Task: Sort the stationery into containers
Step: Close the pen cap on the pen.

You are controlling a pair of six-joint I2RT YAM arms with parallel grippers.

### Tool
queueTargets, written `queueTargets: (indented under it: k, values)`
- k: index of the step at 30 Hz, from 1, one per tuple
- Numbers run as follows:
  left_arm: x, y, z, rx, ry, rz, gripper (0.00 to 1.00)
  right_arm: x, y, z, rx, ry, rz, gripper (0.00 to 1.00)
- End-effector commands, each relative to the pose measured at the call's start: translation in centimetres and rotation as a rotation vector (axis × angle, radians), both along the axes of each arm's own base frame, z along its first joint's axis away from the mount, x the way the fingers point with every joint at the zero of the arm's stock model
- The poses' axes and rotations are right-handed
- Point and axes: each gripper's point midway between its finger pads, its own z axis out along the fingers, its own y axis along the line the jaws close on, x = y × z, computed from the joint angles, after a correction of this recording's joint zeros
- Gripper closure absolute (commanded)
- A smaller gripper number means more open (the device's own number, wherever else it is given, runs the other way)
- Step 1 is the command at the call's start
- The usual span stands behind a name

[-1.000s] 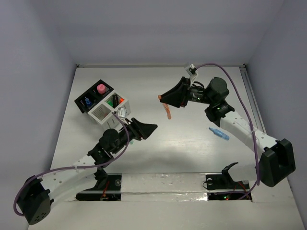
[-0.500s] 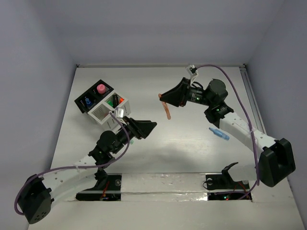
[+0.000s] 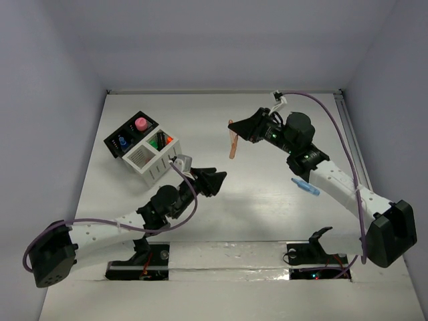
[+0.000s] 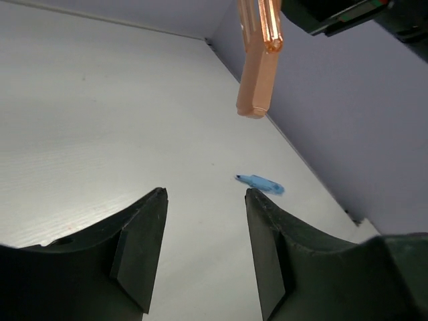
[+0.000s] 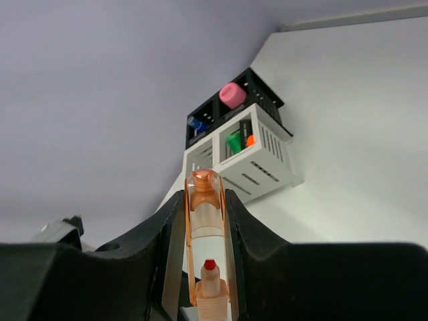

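My right gripper (image 3: 235, 128) is shut on a translucent orange marker (image 3: 232, 142), held in the air above the table's middle; the marker also shows between the fingers in the right wrist view (image 5: 205, 234) and hanging in the left wrist view (image 4: 259, 60). My left gripper (image 3: 217, 179) is open and empty, high over the table, right of the containers. The black organiser (image 3: 131, 136) holds a pink and a blue marker. The joined white slatted box (image 3: 155, 155) holds green and orange ones; it also shows in the right wrist view (image 5: 257, 164). A blue marker (image 3: 305, 186) lies on the table (image 3: 254, 200) under the right arm.
Grey walls (image 3: 53, 100) close in the white table on the left, back and right. The arm bases sit on a strip at the near edge (image 3: 227, 257).
My right gripper has swung the orange marker more upright. My left gripper has reached farther right and forward, away from the white box.
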Motion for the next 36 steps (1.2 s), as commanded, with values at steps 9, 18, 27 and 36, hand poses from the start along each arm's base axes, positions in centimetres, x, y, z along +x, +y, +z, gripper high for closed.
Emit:
queueTargets:
  k: [9, 18, 27, 36]
  values:
    - [3.4, -0.8, 5.3, 0.001, -0.184, 0.213, 0.46, 1.1, -1.8, 1.1, -0.002, -0.014, -0.205, 1.0]
    - [3.8, -2.2, 6.9, 0.011, -0.247, 0.215, 0.42, 0.9, -1.7, 0.8, -0.007, -0.013, -0.193, 1.0]
    - [4.2, -3.6, 7.2, 0.043, -0.273, 0.196, 0.42, 0.5, -1.4, 0.8, 0.003, -0.01, -0.168, 1.0]
    - [4.3, -4.3, 6.9, 0.057, -0.267, 0.18, 0.49, 0.2, -1.1, 1.1, 0.011, -0.017, -0.155, 1.0]
